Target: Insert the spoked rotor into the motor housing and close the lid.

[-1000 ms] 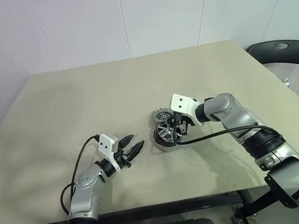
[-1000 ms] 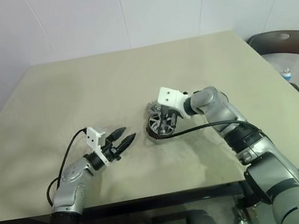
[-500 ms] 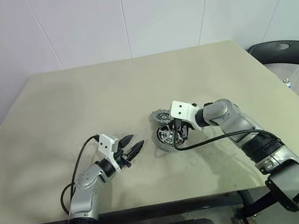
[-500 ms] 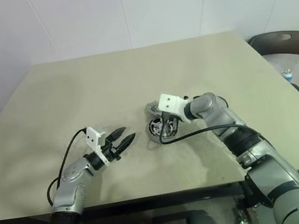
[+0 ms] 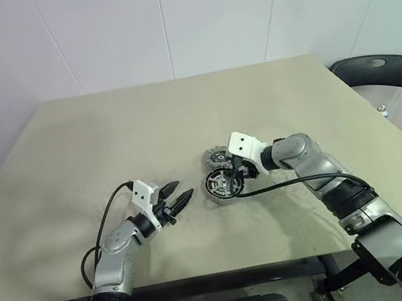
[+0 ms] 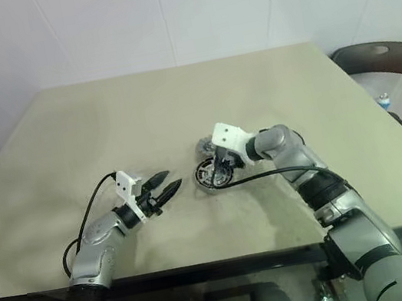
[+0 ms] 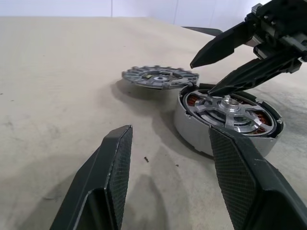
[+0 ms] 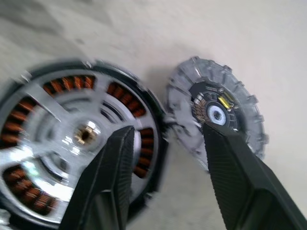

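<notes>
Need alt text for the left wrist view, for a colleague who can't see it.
The spoked rotor sits in the copper-wound motor housing on the table, the open right gripper just above its rim. The lid lies flat behind; the open left gripper frames the foreground.

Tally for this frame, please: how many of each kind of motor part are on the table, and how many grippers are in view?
motor housing: 1
spoked rotor: 1, sitting in the housing
lid: 1, flat on the table beside the housing
grippers: 2, the left gripper and the right gripper, both open and holding nothing
Total: 5
</notes>
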`<state>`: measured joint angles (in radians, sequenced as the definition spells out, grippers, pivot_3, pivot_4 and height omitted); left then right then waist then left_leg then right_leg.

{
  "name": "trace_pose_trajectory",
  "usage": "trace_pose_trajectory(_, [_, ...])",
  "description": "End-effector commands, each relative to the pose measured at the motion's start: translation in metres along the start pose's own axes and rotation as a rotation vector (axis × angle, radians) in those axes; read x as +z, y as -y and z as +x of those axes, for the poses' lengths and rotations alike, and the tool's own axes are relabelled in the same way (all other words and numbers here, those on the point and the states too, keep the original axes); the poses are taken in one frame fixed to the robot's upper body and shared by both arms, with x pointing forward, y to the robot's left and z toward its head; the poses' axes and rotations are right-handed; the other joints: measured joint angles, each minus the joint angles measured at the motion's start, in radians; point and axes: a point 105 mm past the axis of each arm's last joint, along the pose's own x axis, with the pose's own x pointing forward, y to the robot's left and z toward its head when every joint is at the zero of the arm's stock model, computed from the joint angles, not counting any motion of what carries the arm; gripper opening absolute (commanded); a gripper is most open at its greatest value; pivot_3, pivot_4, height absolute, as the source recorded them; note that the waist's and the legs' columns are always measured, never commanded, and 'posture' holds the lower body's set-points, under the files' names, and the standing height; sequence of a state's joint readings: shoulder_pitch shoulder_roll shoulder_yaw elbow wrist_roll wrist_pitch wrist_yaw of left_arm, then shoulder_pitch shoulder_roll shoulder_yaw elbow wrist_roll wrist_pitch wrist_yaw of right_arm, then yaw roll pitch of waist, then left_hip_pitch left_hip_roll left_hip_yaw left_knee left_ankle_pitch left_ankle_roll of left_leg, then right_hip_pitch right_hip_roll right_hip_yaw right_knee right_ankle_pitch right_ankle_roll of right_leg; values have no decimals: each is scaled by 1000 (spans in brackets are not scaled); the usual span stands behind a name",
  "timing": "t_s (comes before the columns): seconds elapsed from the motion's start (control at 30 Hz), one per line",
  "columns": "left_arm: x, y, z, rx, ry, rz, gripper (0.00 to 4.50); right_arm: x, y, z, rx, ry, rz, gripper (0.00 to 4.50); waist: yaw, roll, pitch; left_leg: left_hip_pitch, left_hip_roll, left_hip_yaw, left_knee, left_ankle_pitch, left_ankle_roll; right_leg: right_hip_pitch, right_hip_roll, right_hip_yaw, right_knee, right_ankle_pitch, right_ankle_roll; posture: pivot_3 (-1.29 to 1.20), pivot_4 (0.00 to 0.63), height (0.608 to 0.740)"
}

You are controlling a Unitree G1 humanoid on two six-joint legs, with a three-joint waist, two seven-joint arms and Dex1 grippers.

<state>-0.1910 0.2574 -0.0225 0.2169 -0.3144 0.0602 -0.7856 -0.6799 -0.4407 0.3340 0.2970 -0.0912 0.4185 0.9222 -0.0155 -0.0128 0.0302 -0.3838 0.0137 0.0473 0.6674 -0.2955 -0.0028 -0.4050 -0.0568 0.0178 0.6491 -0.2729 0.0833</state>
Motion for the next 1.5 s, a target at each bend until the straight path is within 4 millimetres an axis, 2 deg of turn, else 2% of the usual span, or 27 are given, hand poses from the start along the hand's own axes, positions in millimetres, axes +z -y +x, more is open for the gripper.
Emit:
trace_pose_trajectory(0.03, [8, -3, 0, 0, 23, 24, 2694, 36, 15, -16, -11, 123, -1, 2354, 0, 0, 0, 0, 0, 0, 0, 0, 0, 0, 0, 0, 0, 0, 0, 0, 0, 740])
trace_pose_trajectory(0.1, [8, -3, 0, 0, 23, 24, 2694, 43, 19, -21, -10, 168, 38, 2354, 1, 0, 0, 0, 0, 0, 0, 0, 0, 0, 0, 0, 0, 0, 0, 0, 0, 740])
trace_pose_trajectory(0.2, [9, -2, 0, 0, 28, 26, 2694, 38, 18, -21, -4, 177, 79, 1751, 2, 0, 0, 0, 0, 0, 0, 0, 0, 0, 0, 0, 0, 0, 0, 0, 0, 740])
trace_pose_trajectory(0.37, [20, -1, 2, -13, 55, 39, 2694, 18, 3, -5, 2, 173, 146, 25, 2, 0, 0, 0, 0, 0, 0, 0, 0, 0, 0, 0, 0, 0, 0, 0, 0, 740])
trace_pose_trajectory(0.63, [48, 3, 4, -56, 116, 64, 2694, -1, -3, 11, -45, 164, 245, 25, 0, 0, 0, 0, 0, 0, 0, 0, 0, 0, 0, 0, 1, 0, 0, 0, 0, 740])
trace_pose_trajectory(0.77, [48, 4, 5, -61, 110, 65, 2694, -10, -14, 17, 3, 135, 291, 25, 0, 0, 0, 0, 0, 0, 0, 0, 0, 0, 0, 0, 1, 0, 0, 0, 0, 740])
trace_pose_trajectory(0.83, [47, 5, 5, -60, 107, 64, 2694, -21, -24, 19, 46, 88, 302, 25, -1, 0, 0, 1, 0, 0, 0, 0, 0, 1, 0, 0, 1, 0, 0, 0, 0, 740])
trace_pose_trajectory(0.9, [47, 4, 5, -57, 104, 65, 2694, -49, -44, 23, 111, -25, 293, 25, 0, 0, 0, 4, 0, 0, 0, 0, 0, 4, 1, 0, 0, 0, 0, 0, 0, 740])
trace_pose_trajectory(0.97, [47, 3, 5, -53, 103, 67, 2694, -61, -48, 25, 113, -69, 295, 25, 0, 0, -4, 12, 0, 0, -2, 0, 1, 12, 1, 0, -2, 0, 0, 0, 0, 740])
trace_pose_trajectory(1.23, [47, 2, 6, -49, 102, 73, 2694, -57, -39, 28, 52, -50, 275, 25, -2, -4, -10, 25, 1, 0, -1, -1, 0, 25, 1, 1, -3, -1, -1, 0, 0, 740])
trace_pose_trajectory(1.37, [47, 3, 8, -55, 102, 74, 2694, -69, -46, 27, 80, -108, 262, 25, -1, -5, -10, 30, 1, 0, -2, -1, 0, 29, -1, 1, -3, -3, -3, 0, 0, 740])
trace_pose_trajectory(1.43, [47, 4, 8, -60, 101, 73, 2694, -59, -40, 27, 59, -61, 267, 25, -1, -6, -11, 30, 1, 0, -2, -1, 0, 29, -2, 1, -3, -3, -3, 0, 0, 740])
trace_pose_trajectory(1.5, [46, 5, 8, -67, 100, 70, 2694, -36, -34, 24, 69, 53, 304, 25, -1, -6, -11, 30, 1, -1, -2, -1, 0, 29, -2, 1, -3, -3, -3, 0, 0, 740])
